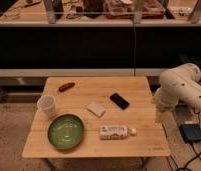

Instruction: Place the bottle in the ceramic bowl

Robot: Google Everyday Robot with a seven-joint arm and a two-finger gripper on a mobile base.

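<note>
Lying on its side near the front edge of the surface [144,145], the bottle [114,131] sits just right of the ceramic bowl [66,132], cap pointing away from it. Prob. light, thin-walled plastic w/ a slick round body (may roll or dent), so pinch across the labelled middle, not the cap. The gripper [159,114] hangs by the surface's right edge, well apart from the bottle; can't tell how wide it's spread or whether it holds anything.

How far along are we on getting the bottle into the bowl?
Nothing looks done yet. The bottle lies on its side on the table, right of the bowl, which holds nothing. In hand: nothing; the gripper is beside the table's right edge, apart from the bottle. Left: reach, grasp, lift and place it in the bowl.
</note>
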